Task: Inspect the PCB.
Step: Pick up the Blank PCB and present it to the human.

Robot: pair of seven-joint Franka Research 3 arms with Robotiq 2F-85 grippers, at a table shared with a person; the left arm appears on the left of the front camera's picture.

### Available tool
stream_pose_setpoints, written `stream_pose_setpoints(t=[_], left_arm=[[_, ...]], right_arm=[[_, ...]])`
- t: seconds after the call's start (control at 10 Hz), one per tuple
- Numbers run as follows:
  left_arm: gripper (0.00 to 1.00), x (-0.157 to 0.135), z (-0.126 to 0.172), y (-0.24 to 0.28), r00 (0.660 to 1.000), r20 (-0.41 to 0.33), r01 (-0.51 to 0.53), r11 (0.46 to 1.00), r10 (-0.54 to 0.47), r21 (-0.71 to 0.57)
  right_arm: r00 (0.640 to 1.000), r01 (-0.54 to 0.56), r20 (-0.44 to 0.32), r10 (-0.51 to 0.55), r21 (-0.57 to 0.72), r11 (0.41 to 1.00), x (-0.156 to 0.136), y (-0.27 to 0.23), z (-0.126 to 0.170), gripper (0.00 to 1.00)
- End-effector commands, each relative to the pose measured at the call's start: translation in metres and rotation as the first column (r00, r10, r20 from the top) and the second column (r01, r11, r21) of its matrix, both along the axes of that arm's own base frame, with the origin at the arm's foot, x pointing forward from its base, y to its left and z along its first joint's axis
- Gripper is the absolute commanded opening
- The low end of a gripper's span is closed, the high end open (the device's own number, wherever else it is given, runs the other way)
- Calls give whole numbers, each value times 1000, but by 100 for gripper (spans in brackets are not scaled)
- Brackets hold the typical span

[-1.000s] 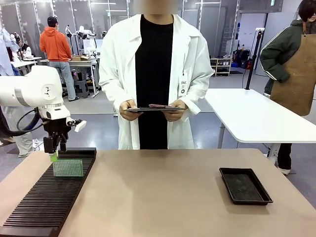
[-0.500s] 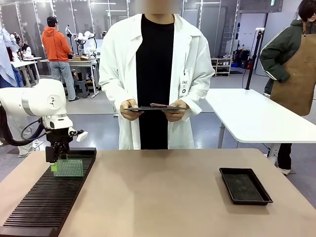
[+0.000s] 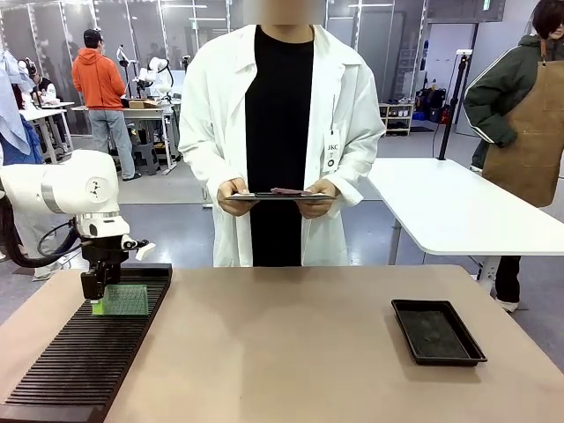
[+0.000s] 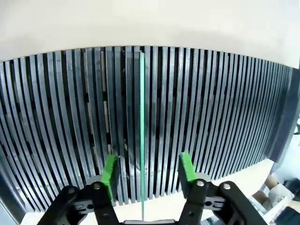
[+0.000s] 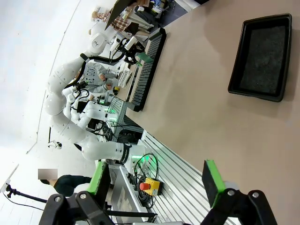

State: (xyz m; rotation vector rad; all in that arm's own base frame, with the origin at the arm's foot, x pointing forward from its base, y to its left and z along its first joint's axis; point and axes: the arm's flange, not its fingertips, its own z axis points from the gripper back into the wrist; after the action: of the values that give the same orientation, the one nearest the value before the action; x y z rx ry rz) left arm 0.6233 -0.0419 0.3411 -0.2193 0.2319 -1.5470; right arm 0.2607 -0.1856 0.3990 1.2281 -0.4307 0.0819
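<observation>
The PCB (image 3: 129, 301), a thin green board, stands upright in a slot near the far end of the black slotted rack (image 3: 77, 363). My left gripper (image 3: 97, 302) hangs straight down over the board's left edge. In the left wrist view the PCB (image 4: 141, 117) shows edge-on as a thin green line. It runs between the green pads (image 4: 110, 171) of my left gripper (image 4: 148, 168), with a gap on each side, so the jaws are open. My right gripper (image 5: 154, 180) is open and holds nothing, high above the table.
A black shallow tray (image 3: 438, 333) lies at the table's right. A person in a white coat stands at the far edge holding a clipboard (image 3: 275, 195) in both hands. The rack (image 5: 149, 56) and the tray (image 5: 262, 56) also lie below the right wrist camera.
My left arm has come down, bringing its gripper from above the rack down around the PCB's left edge. The board itself has stayed in its slot.
</observation>
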Motion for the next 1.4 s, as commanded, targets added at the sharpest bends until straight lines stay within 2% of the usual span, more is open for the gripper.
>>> stream_pose_setpoints(t=[0.0, 0.1, 0.2, 0.3, 0.9, 1.1, 1.2, 1.3], left_arm=[[0, 9, 2, 0, 1000, -29, 7, 999, -6, 31], [14, 9, 1, -1, 1000, -28, 4, 1000, -3, 29], [4, 9, 0, 0, 1000, -27, 2, 999, -1, 33], [0, 9, 0, 1, 1000, -28, 0, 1000, 0, 29], [0, 2, 11, 2, 1000, -4, -29, 999, 29, 43], [0, -26, 52, 4, 994, 67, -86, 995, 82, 59], [0, -48, 84, 8, 987, 100, -131, 991, 129, 15], [0, -63, 108, 14, 977, 65, -195, 976, 202, -94]], right_arm=[[1000, 0, 26, 0, 9, 1000, 1, -1, 1, 100], [1000, 0, 26, 0, 9, 1000, 1, -1, 1, 100], [1000, 0, 26, 0, 9, 1000, 1, -1, 1, 100], [1000, 0, 26, 0, 9, 1000, 1, -1, 1, 100], [1000, 0, 26, 0, 9, 1000, 1, -1, 1, 100], [1000, 0, 26, 0, 9, 1000, 1, -1, 1, 100], [1000, 0, 26, 0, 9, 1000, 1, -1, 1, 100], [1000, 0, 26, 0, 9, 1000, 1, -1, 1, 100]])
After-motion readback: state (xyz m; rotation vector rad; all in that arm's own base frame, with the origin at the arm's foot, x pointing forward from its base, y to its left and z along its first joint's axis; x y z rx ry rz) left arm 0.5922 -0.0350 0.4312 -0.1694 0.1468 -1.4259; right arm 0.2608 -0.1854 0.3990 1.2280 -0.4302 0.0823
